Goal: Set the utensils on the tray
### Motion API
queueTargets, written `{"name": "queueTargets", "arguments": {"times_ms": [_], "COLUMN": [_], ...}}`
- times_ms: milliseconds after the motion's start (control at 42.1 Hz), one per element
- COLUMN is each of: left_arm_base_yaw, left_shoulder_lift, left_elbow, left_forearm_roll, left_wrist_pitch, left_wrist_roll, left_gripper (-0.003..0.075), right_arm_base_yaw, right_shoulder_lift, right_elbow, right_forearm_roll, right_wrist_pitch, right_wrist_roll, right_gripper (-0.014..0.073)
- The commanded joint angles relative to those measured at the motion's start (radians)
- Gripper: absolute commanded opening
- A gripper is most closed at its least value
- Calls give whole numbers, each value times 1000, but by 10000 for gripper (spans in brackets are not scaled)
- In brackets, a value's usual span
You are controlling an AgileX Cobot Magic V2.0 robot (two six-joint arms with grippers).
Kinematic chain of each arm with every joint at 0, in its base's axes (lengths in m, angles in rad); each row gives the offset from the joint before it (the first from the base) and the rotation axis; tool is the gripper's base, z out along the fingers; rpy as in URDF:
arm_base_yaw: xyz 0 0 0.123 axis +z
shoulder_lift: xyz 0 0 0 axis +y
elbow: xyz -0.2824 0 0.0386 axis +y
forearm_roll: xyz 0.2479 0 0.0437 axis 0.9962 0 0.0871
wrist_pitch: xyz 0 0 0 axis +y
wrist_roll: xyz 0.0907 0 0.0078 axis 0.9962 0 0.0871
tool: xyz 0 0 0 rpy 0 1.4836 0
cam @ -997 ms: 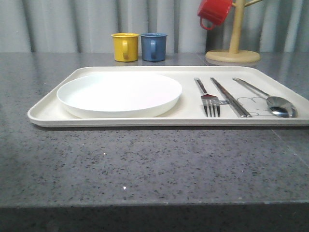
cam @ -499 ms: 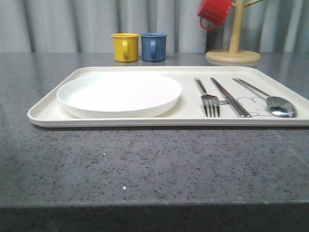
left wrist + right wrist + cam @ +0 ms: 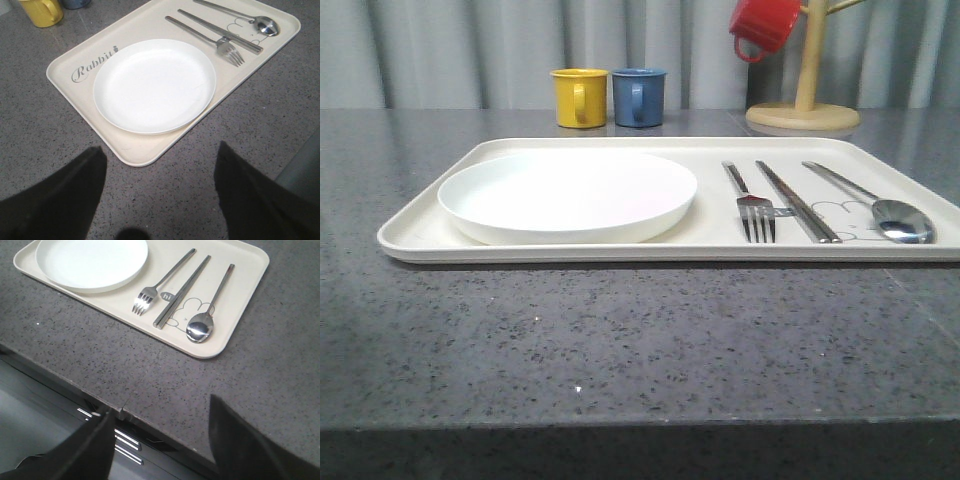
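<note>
Closest to me is a wide stretch of dark speckled stone counter, bare up to the front rim of the tray. In the left wrist view the left gripper hangs above that counter just short of the tray's near edge, its 2 dark fingers spread wide apart with nothing between them. In the right wrist view the right gripper sits out over the counter's front edge, well back from the tray, and its 2 fingers are likewise parted and empty. The cream tray lies flat on the counter with all 3 utensils resting on it. The round white plate takes up the left half, next to the script lettering printed on the tray floor. To the right of the plate lies the fork, tines toward me; just beside it are the flat chopsticks, laid together as 1 straight pair; farthest right is the spoon, bowl toward me, resting by the line-drawn rabbit. The 3 pieces run roughly parallel and do not touch each other. Beyond the tray stand a yellow mug and a blue mug side by side, and off to the right a red mug hangs on a wooden mug stand, with a pale curtain behind everything.
</note>
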Motion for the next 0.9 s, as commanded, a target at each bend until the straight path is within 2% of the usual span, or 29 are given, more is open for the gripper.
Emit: {"name": "queueTargets", "arguments": {"times_ms": [0,285,356,475,594,878], "left_arm_base_yaw": [-6,-6,-6,-6,-6,-6], "left_shoulder_lift": [3,3,3,3,3,3], "left_elbow": [-26,-26,-26,-22,-22,-22], "left_forearm_roll": [-4,-8,-8,-8,-8,-8], "left_wrist_pitch": [-74,-99,-95,-95,-95,-95], "left_wrist_roll": [-9,-9,-9,-9,-9,-9], "left_gripper": [461,443,375,167,-23,-20], "right_arm_base_yaw": [2,2,2,2,2,2], "right_shoulder_lift": [12,12,12,12,13,13], "right_elbow": [-21,-21,-20,-17,-16,-16], "right_forearm_roll": [-22,-30,-28,-28,-29,-23], "right_wrist_pitch": [-70,-72,-72,-73,-76,-73], "right_wrist_roll": [14,25,26,26,26,26], "right_gripper": [385,97,14,-126,-118,-118]}}
